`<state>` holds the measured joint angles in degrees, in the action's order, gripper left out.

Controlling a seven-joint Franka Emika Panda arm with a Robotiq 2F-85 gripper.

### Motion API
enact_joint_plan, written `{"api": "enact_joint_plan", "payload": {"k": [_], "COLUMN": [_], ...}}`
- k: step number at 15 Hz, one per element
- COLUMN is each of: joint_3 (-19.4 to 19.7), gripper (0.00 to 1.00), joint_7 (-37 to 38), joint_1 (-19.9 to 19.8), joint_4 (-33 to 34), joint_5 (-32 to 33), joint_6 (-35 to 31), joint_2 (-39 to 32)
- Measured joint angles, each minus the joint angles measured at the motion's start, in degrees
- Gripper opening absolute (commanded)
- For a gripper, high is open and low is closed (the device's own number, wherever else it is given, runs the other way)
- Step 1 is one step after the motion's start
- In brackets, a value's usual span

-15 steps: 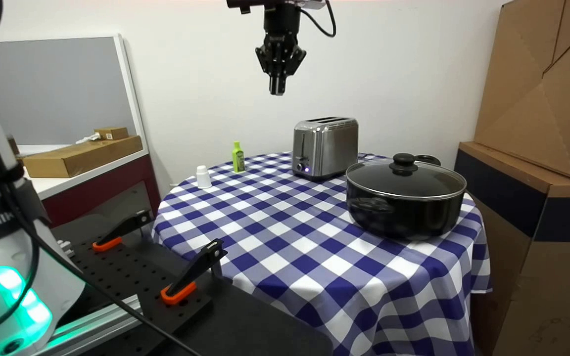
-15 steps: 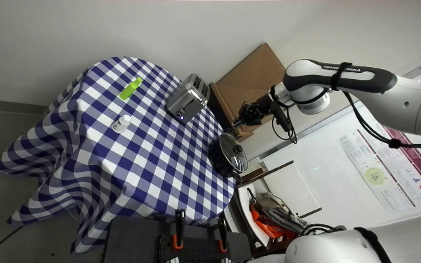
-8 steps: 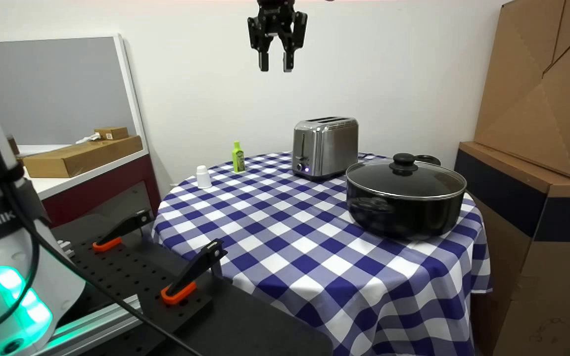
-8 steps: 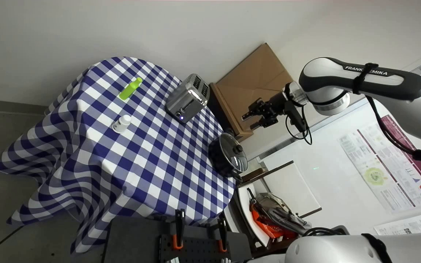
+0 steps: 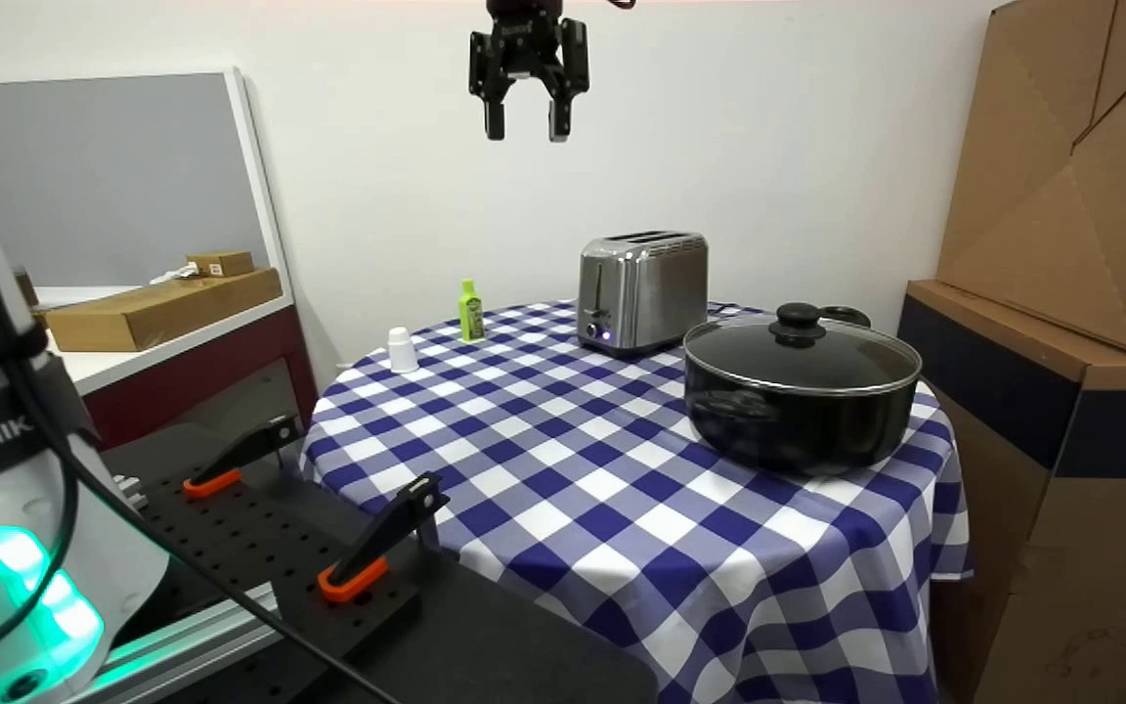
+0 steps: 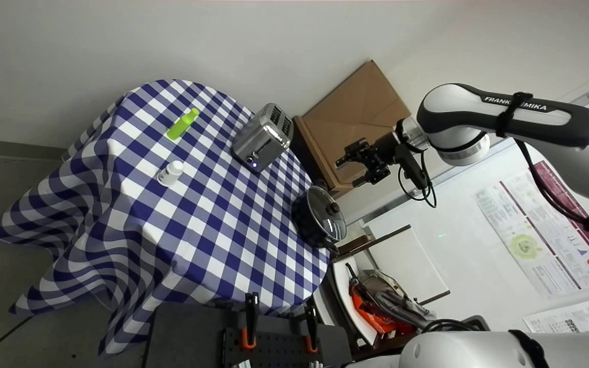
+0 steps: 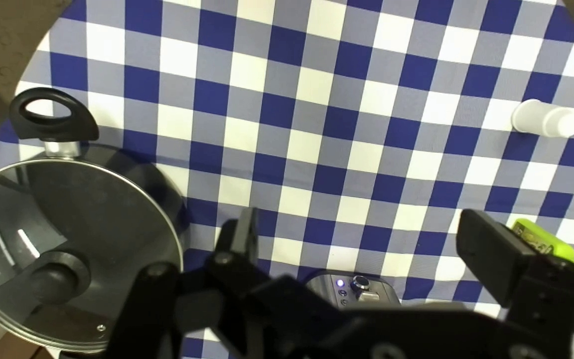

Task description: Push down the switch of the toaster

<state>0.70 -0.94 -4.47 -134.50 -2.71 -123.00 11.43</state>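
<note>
- The toaster (image 5: 666, 293) stands upright on the table (image 5: 563, 450) with its blue-and-white checked cover, below my claw (image 5: 528, 135) and well apart from it; in an exterior view it is down and to the right of my fingertips.
- In the wrist view, its front end shows roughly midway across the gap between my fingers (image 7: 486, 254); my claw's dark body hides much of the rest.
- The switch (image 7: 368, 296) is on that front end, below my claw and apart from it, just beside a round dial (image 7: 361, 282). I cannot tell how far down it sits.
- A purple light (image 7: 340, 283) glows next to the dial, also beneath my claw.
- My claw is released: both fingers stand wide apart, pointing down, high over the table.
- The black pot (image 5: 798, 430), its glass lid (image 7: 127, 224) on, sits lower than my claw, to its left in the wrist view.
- The green bottle (image 5: 471, 315) stands upright below me; in the wrist view my right-side finger partly covers it.
- The white cup (image 7: 541, 119), narrow end up, is up and to the right of my claw there.
- Cardboard boxes (image 5: 1071, 176) stand well to my claw's right in an exterior view.
</note>
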Motion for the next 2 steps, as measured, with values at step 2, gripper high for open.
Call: {"api": "enact_joint_plan", "payload": {"k": [2], "joint_3": [0.0], "gripper": [1.00], "joint_7": [0.0], "joint_1": [0.0], "joint_4": [0.0], "joint_5": [0.0], "joint_6": [0.0], "joint_2": [-0.1]}}
